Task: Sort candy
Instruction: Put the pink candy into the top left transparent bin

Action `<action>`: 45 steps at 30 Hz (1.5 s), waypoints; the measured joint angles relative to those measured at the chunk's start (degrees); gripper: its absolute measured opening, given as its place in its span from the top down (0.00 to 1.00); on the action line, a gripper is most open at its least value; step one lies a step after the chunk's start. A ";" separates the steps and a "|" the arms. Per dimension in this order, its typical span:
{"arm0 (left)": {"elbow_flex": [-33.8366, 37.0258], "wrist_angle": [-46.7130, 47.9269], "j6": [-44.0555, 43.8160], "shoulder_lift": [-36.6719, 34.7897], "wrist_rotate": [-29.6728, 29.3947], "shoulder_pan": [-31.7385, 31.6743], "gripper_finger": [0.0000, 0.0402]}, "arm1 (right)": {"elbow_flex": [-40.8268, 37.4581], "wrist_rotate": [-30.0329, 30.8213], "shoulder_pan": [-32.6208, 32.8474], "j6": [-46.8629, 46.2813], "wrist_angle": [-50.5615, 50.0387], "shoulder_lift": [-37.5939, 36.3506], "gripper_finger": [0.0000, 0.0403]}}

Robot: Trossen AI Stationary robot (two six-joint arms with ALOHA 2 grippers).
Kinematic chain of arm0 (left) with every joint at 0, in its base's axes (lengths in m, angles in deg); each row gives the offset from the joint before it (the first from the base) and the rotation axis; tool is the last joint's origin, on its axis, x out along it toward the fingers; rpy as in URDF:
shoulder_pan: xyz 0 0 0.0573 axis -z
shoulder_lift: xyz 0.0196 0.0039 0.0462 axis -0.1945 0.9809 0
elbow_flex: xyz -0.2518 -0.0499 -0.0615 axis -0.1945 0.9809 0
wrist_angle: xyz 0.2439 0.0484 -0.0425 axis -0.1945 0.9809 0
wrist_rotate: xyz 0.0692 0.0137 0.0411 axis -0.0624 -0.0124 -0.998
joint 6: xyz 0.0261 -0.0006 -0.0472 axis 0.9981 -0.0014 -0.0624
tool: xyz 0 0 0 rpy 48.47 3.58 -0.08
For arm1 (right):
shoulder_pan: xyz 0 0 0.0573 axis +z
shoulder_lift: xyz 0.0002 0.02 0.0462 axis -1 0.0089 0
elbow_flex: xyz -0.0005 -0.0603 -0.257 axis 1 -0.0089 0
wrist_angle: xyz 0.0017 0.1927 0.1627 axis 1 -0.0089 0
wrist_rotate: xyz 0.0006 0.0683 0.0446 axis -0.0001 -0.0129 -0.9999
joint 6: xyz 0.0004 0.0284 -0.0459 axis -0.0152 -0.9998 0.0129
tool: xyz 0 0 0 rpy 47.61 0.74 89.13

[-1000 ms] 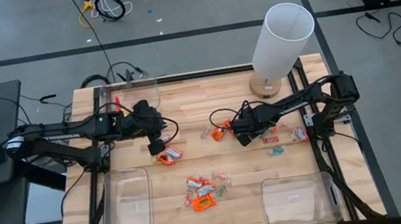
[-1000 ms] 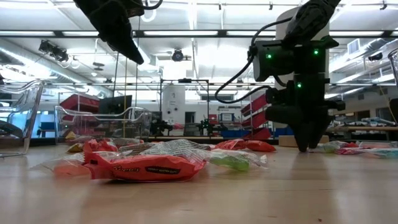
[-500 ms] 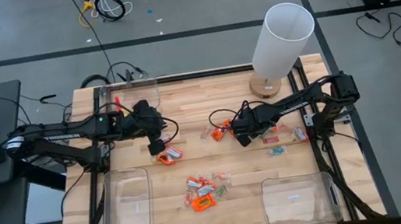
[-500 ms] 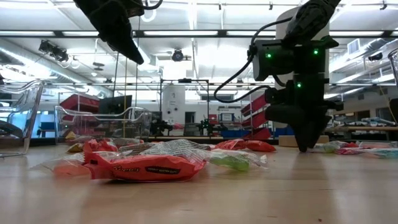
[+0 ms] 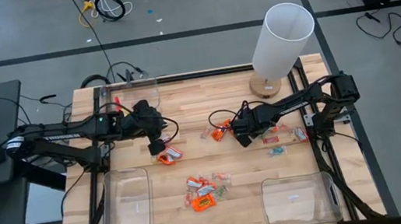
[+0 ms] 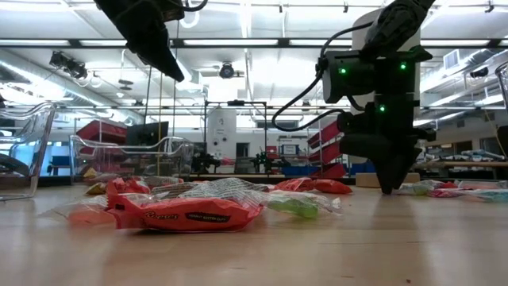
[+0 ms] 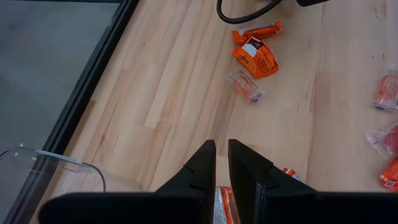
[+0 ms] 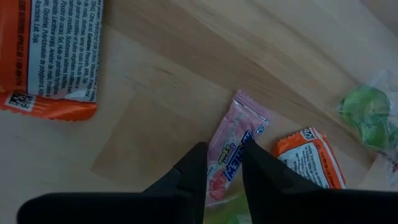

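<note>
Wrapped candy lies scattered on the wooden table (image 5: pixel 185 114): an orange heap (image 5: pixel 204 194) near the front, one orange piece (image 5: pixel 167 156) by the left arm, and pale pieces (image 5: pixel 272 145) at the right. My right gripper (image 8: pixel 227 165) points down at the table, part open around a pink candy (image 8: pixel 239 121) that lies flat on the wood. My left gripper (image 7: pixel 222 152) hangs well above the table (image 6: pixel 171 67), shut to a narrow slit with nothing between its fingers. An orange candy (image 7: pixel 221 202) lies below it. My right gripper does not yet pinch the pink candy's wrapper (image 8: pixel 225 158) between its two fingers, at about the middle of its length. The fingers come from above, pointing steeply down, one on each long side. The candy lies flat on the table, its far end (image 8: pixel 249 106) sticking out past the fingertips.
Clear plastic bins stand at the near left (image 5: pixel 127 205), the near right (image 5: pixel 299 200) and the far left (image 5: pixel 136 97). A tall white cylinder (image 5: pixel 280 38) stands at the far right. Orange wrappers (image 8: pixel 53 50), (image 8: pixel 311 155) and a green sweet (image 8: pixel 367 112) lie close round the pink candy.
</note>
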 joint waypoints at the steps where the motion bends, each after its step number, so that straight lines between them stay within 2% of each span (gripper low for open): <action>1: 0.00 0.00 -0.01 0.00 0.00 0.00 0.88 | 0.00 -0.04 0.00 0.02 0.00 -0.02 0.79; 15: 0.00 -0.05 0.07 0.00 0.00 -0.02 0.88 | -0.05 -0.47 2.37 2.72 1.73 -4.87 0.80; 25: 0.00 -1.31 0.17 0.00 0.01 0.00 0.88 | -0.02 -0.56 3.75 8.47 11.51 -7.79 0.80; 45: 0.00 -2.12 0.22 0.00 0.02 0.00 0.88 | 0.02 -8.21 3.89 18.15 27.71 -8.00 0.80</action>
